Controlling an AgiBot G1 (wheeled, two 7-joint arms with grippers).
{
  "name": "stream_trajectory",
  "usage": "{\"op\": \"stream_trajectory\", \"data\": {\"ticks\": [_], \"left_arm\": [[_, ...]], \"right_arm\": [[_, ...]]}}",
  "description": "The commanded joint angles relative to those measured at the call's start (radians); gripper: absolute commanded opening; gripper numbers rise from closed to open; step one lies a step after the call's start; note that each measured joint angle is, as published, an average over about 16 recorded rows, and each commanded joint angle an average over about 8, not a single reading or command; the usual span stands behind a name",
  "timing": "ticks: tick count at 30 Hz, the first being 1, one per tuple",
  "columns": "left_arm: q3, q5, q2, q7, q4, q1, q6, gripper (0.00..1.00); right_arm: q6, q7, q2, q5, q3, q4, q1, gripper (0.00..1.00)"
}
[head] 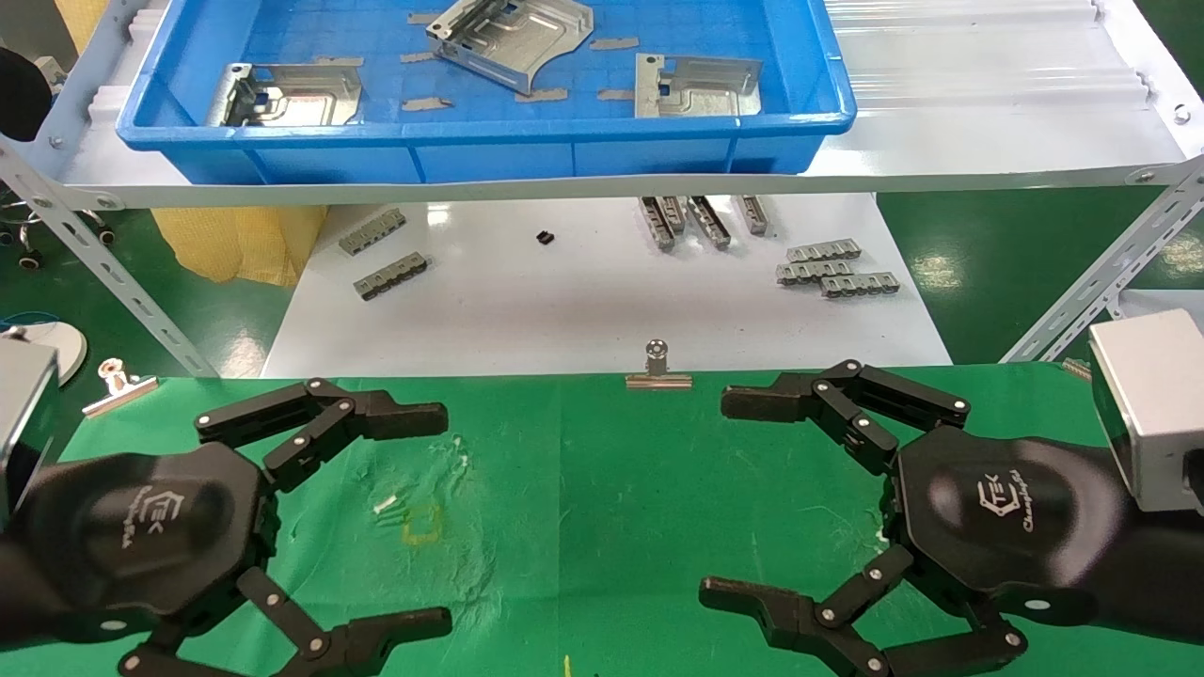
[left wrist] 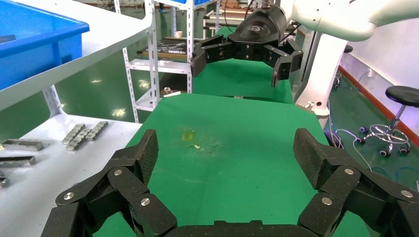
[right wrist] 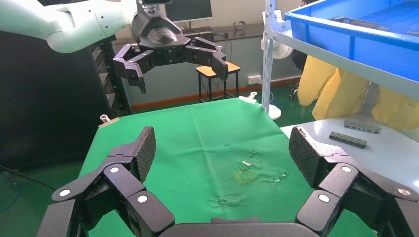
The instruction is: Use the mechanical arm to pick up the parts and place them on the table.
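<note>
Three silver stamped plates lie in the blue bin (head: 489, 150) on the white shelf: one at the left (head: 287, 94), one in the middle (head: 513, 38), one at the right (head: 696, 86). The green cloth table (head: 602, 470) bears no plate. My left gripper (head: 428, 517) hovers over the table's left side, open and empty; it also shows in the left wrist view (left wrist: 225, 153). My right gripper (head: 734, 498) hovers over the right side, open and empty, and shows in the right wrist view (right wrist: 222, 148).
Small grey slotted strips (head: 837, 266) lie in groups on the glossy white tabletop (head: 583, 301) under the shelf. A silver binder clip (head: 657, 367) grips the cloth's far edge, another (head: 118, 384) at the far left. A faint yellow square mark (head: 421, 524) sits on the cloth.
</note>
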Motion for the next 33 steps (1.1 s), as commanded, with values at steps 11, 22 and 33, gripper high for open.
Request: {"op": "stream_trajectory", "data": {"ticks": [11,22,33], "left_arm": [[0.0,0.0,0.0,0.0,0.0,0.0,0.0,1.0],[0.0,0.0,0.0,0.0,0.0,0.0,0.0,1.0],[0.0,0.0,0.0,0.0,0.0,0.0,0.0,1.0]], "right_arm": [[0.0,0.0,0.0,0.0,0.0,0.0,0.0,1.0],[0.0,0.0,0.0,0.0,0.0,0.0,0.0,0.0],[0.0,0.0,0.0,0.0,0.0,0.0,0.0,0.0]]}}
